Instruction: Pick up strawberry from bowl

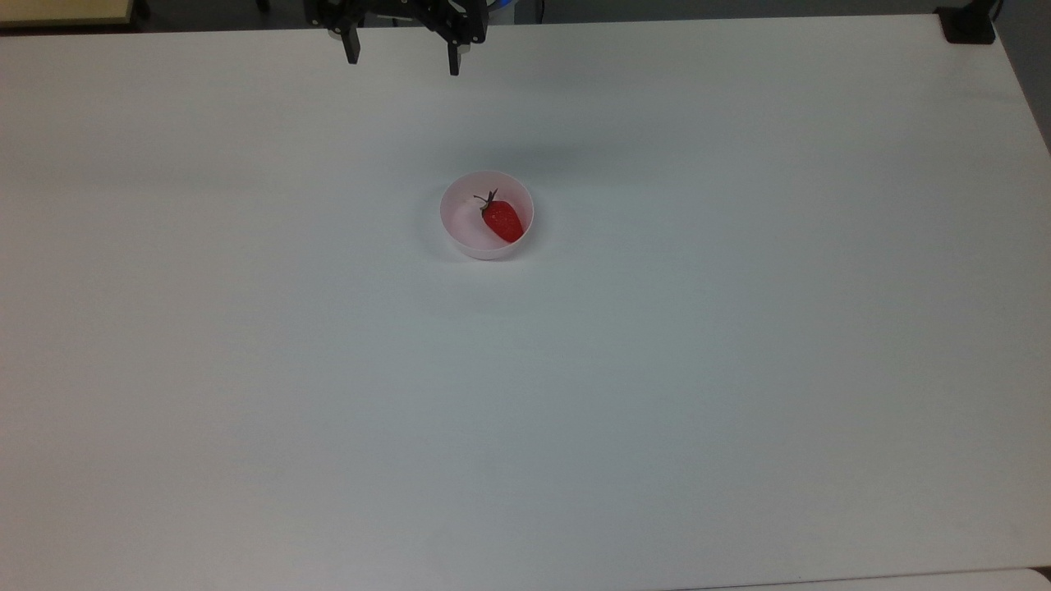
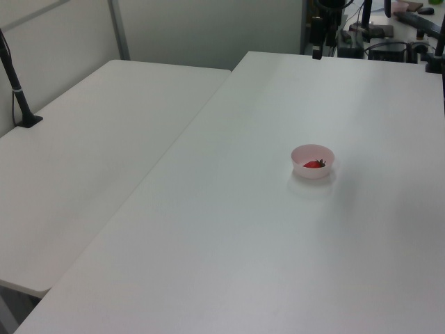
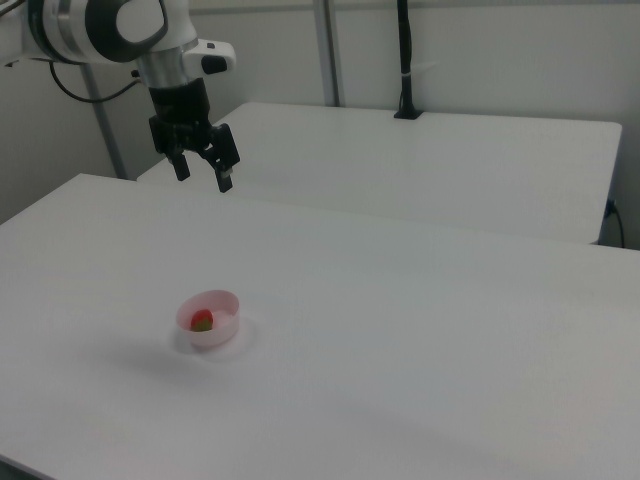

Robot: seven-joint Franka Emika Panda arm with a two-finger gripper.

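Near the worktop's (image 1: 739, 369) far edge hangs the end effector (image 1: 402, 59), fingers apart (ready to straddle fruit, I'd guess), well away from the strawberry (image 1: 502, 220) lying slantwise inside the bowl (image 1: 460, 238).

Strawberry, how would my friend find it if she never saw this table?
Look at the big white table, then at the small pale pink bowl near its middle. The strawberry lies inside: bright red, with a dark green leafy cap, the one colourful thing there.

Gripper (image 3: 205, 179): fingers spread, high above table (image 3: 420, 330) | bowl (image 3: 209, 317): holds strawberry (image 3: 203, 320), well below gripper
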